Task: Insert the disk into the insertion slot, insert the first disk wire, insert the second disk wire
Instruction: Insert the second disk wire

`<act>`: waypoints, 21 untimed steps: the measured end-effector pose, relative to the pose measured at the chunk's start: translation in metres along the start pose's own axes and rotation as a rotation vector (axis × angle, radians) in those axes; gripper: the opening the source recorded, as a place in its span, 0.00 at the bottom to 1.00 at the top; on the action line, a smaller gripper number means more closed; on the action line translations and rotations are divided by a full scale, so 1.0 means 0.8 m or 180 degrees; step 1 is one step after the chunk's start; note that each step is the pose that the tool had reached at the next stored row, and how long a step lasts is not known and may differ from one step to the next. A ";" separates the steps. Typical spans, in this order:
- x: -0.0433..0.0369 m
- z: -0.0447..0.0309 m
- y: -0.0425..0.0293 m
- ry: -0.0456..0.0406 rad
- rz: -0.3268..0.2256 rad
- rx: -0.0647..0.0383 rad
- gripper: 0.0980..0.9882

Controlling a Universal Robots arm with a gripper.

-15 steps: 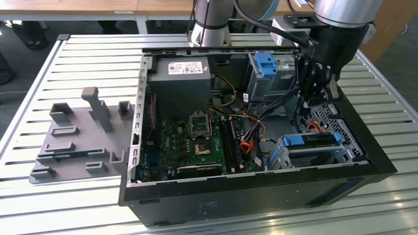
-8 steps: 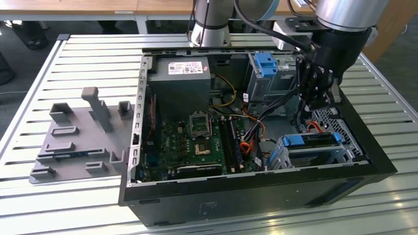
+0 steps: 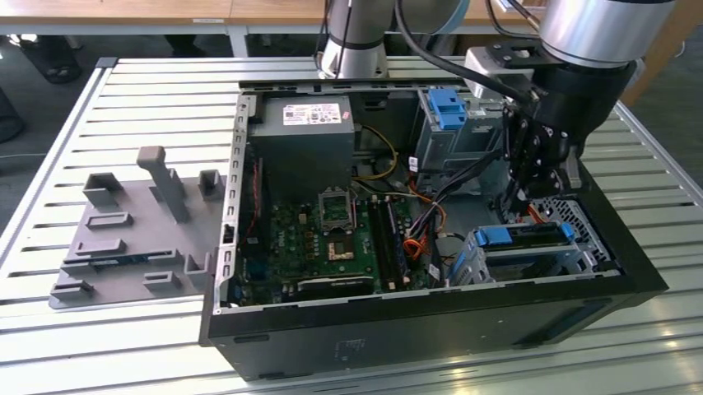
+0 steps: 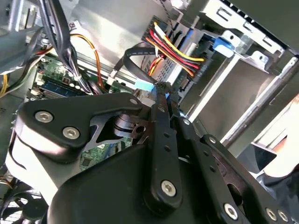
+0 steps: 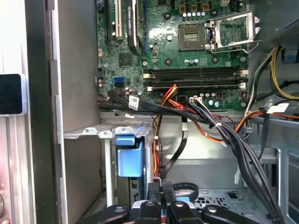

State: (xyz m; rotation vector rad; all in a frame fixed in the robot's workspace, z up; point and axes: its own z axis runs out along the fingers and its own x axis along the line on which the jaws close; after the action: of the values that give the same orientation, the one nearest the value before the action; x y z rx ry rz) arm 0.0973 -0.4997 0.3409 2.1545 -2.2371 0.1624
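The disk, in its blue carrier (image 3: 525,235), sits inside the insertion slot (image 3: 588,247), a grey perforated cage at the case's front corner on the exterior view's right. The carrier's blue end (image 5: 128,155) also shows in the first wrist view. A red, yellow and black wire bundle (image 4: 180,53) runs to the disk's end (image 4: 219,44). My gripper (image 3: 525,196) hangs just above the cage. In both wrist views its fingers (image 4: 161,88) stand close together on the light-blue plug (image 4: 144,85) of a flat black wire (image 5: 175,154), short of the disk.
The open case (image 3: 439,321) lies on a slatted metal table (image 3: 132,99). A taller grey bay with a blue latch (image 3: 445,107) stands behind my gripper. The motherboard (image 3: 329,239), loose cables (image 5: 224,135) and a grey fixture plate (image 3: 132,239) surround the work spot.
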 end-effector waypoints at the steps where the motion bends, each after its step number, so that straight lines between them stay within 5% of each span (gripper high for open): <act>1: 0.002 0.0004 -0.0001 -0.0004 0.0000 0.0000 0.06; 4: 0.007 0.0010 -0.0003 -0.0059 0.0003 -0.0002 0.06; 7: 0.012 0.0015 -0.0004 -0.0202 0.0010 -0.0008 0.06; 13: 0.024 0.0031 -0.0008 -0.0234 0.0011 -0.0010 0.06; 20: 0.036 0.0044 -0.0012 -0.0615 0.0030 -0.0025 0.06; 21: 0.038 0.0049 -0.0013 -0.0644 0.0032 -0.0026 0.06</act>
State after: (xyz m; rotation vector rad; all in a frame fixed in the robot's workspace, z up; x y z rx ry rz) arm 0.0973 -0.5306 0.3399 2.2484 -2.3464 -0.0677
